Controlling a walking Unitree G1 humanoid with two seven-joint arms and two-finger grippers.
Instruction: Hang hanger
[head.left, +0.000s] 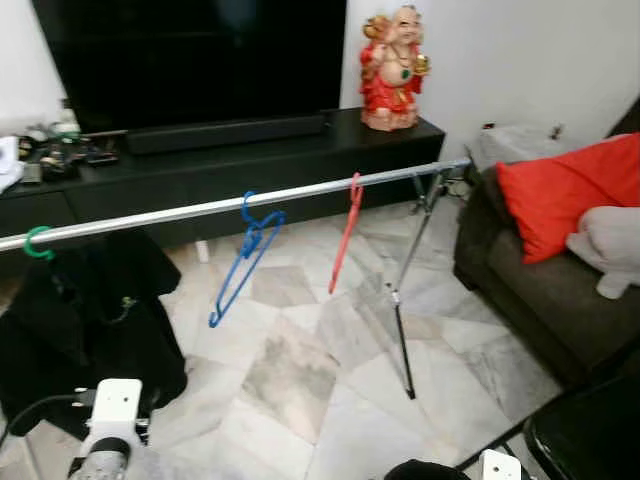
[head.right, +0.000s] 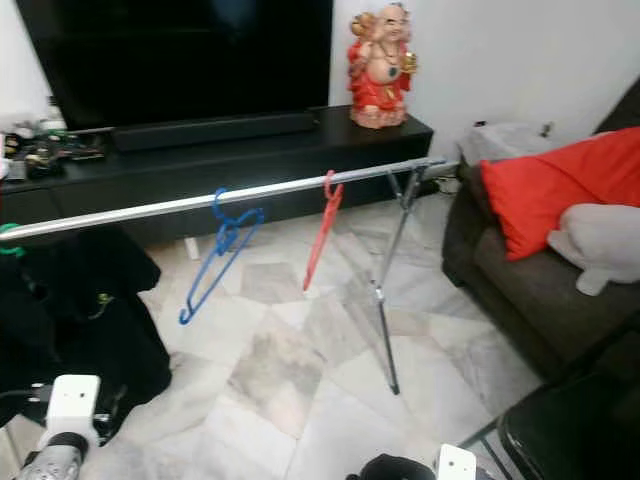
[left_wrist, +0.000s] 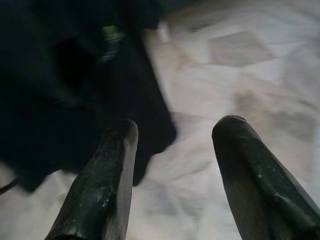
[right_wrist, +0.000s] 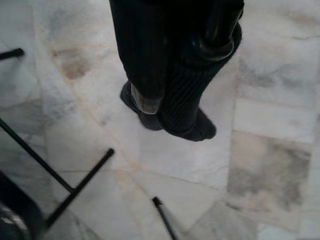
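A silver rail runs across the room on a thin stand. A blue hanger and a red hanger hang from it, both bare. At the rail's left end a green hook carries a black garment. My left gripper hangs low beside that garment, open with nothing between its fingers. My right gripper points down at the marble floor, its dark fingers apart with black ribbed cloth between them.
A black TV console with a red figurine stands behind the rail. A dark sofa with a red cushion is on the right. A black chair stands at the near right.
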